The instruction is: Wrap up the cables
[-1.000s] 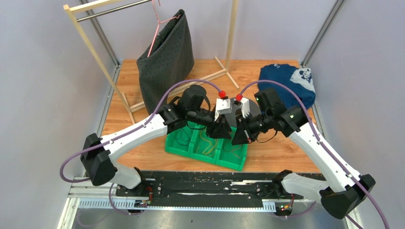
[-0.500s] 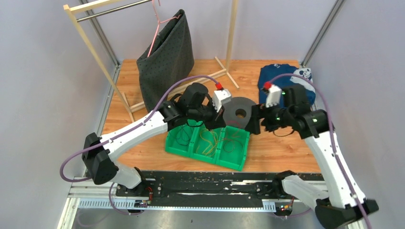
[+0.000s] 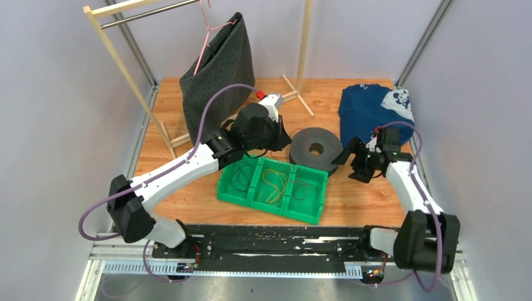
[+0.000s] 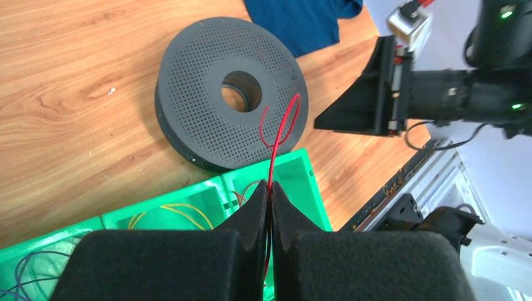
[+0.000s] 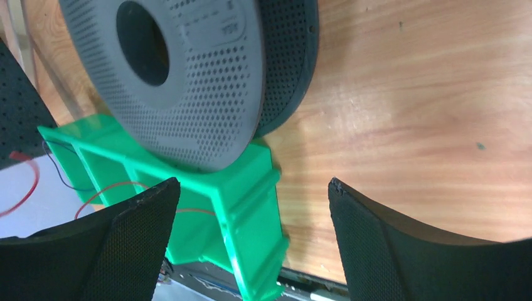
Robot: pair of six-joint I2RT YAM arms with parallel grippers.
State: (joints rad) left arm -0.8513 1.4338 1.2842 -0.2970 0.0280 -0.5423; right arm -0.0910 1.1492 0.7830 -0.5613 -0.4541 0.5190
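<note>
My left gripper is shut on a thin red cable, which rises from the jaws and loops over the grey perforated spool. In the top view this gripper hangs behind the green three-compartment bin. A yellow cable lies in the middle compartment and a dark cable in the left one. My right gripper stands open and empty, just right of the spool and the bin's right end.
A grey dotted bag hangs from a wooden rack at the back left. A blue shirt lies at the back right. A black rail runs along the near edge.
The right gripper opened and swung away from the bin to the right, dropping low. The left gripper closed on the red cable and drew back from over the bin.
</note>
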